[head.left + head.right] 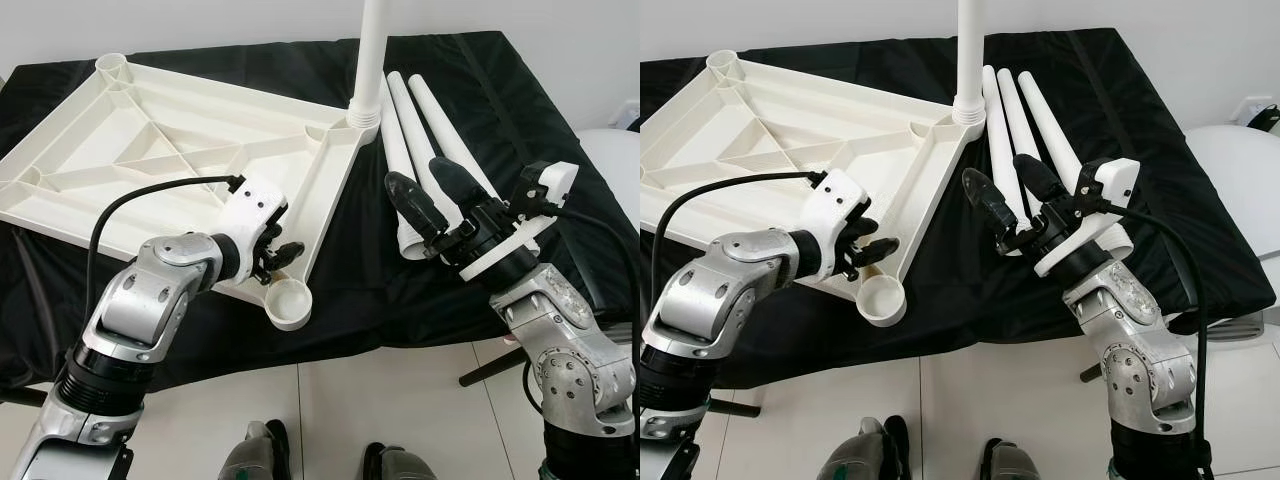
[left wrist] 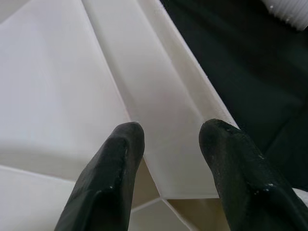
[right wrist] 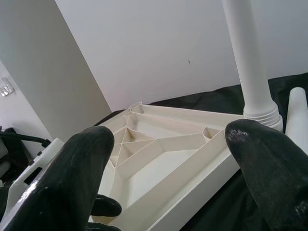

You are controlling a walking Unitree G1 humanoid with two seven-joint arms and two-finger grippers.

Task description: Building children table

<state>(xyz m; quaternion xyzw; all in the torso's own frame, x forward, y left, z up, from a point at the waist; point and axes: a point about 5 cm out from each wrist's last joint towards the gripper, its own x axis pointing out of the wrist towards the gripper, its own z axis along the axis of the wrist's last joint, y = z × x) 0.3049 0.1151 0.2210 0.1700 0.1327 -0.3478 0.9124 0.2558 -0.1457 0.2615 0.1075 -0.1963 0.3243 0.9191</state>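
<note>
Plain indoor room, apparently domestic, arranged as an assembly spot: bare white walls, pale tiled floor, and a table draped in black cloth carrying an upturned white plastic tabletop and loose white legs of flat-pack children's furniture.

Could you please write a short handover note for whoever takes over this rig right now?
Left gripper: open, at the near edge of the upside-down tabletop, beside its near corner socket; holding nothing.
Right gripper: open, empty, raised over the near ends of the loose legs.
Things: the tabletop and three loose legs lie on the black cloth.
Done: one leg stands upright in the far-right corner socket.
Left: fit the three loose legs into the other corner sockets, the near one likely next.
</note>
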